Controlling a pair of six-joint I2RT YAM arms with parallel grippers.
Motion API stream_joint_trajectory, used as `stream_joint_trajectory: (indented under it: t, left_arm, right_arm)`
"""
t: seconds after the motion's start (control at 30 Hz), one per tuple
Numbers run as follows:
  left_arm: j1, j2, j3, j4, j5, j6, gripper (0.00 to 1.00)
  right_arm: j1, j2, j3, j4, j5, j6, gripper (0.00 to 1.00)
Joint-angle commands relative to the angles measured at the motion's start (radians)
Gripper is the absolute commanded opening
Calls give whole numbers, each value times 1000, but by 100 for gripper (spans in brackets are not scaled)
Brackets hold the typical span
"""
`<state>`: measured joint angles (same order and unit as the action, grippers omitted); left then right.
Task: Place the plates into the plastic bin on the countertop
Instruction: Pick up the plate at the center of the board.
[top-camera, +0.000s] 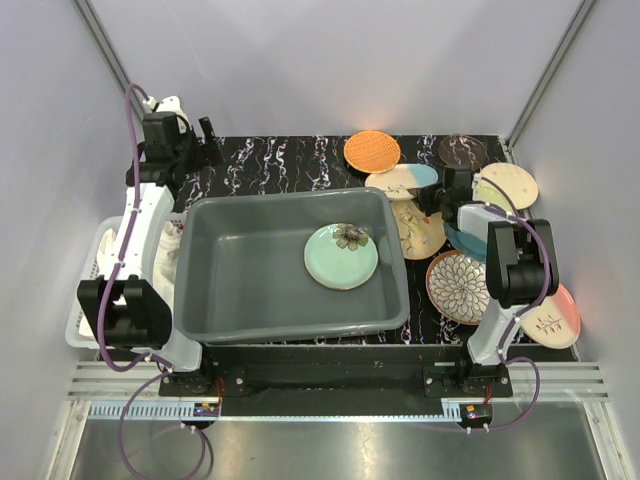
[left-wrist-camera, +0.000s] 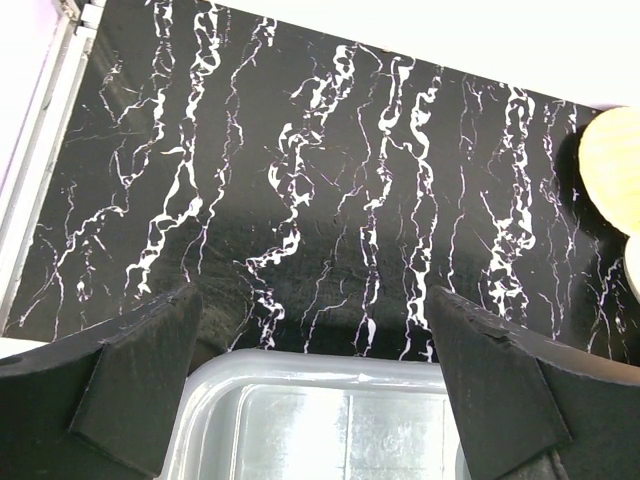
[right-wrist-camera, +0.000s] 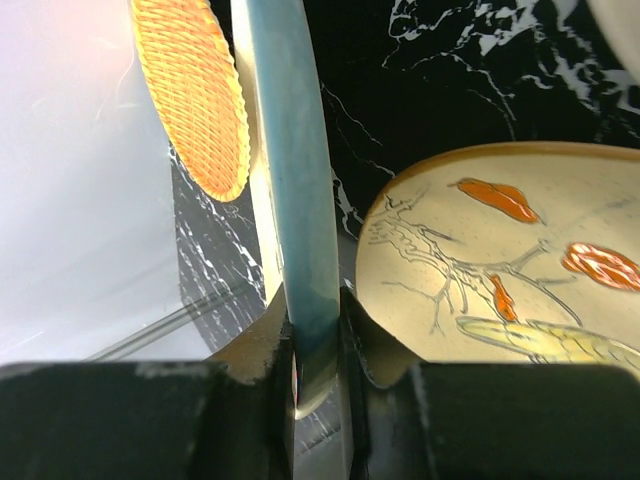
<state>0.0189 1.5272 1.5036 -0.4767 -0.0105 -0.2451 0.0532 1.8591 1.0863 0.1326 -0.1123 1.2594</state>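
The grey plastic bin (top-camera: 250, 275) stands mid-countertop with a green floral plate (top-camera: 341, 256) lying in it. My right gripper (top-camera: 436, 190) is shut on the rim of the cream-and-blue plate (top-camera: 402, 181), just right of the bin's far right corner. In the right wrist view the gripper (right-wrist-camera: 318, 350) clamps that plate (right-wrist-camera: 295, 150) edge-on. The orange woven plate (top-camera: 372, 151) lies behind it and a peach leaf-sprig plate (top-camera: 420, 230) beside it. My left gripper (top-camera: 205, 140) is open and empty over the black countertop (top-camera: 270, 160) past the bin's far left corner; the bin's rim (left-wrist-camera: 320, 362) shows between its fingers.
More plates lie right of the bin: a dark one (top-camera: 463, 152), a cream one (top-camera: 510, 185), a dark floral one (top-camera: 458, 287), a cream-and-pink one (top-camera: 555, 315). A white mesh basket (top-camera: 90, 290) with cloth (top-camera: 165, 250) stands left of the bin.
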Motion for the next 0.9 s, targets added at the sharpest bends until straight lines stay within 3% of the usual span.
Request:
stream_joint_trajectory:
  t: [0.0,0.5,0.87]
  left_arm:
    - [3,-22,33,41,27,-11,99]
    - [4,-32,14,61,58,-33,99]
    - [4,-35,1,78,95,-63,99]
  right_arm:
    - [-1,-107,-2,-21,74,-64,0]
    - [-4,-291,9,-63,97,-169,0]
    - [-7,-390,136,-160,131,-247,0]
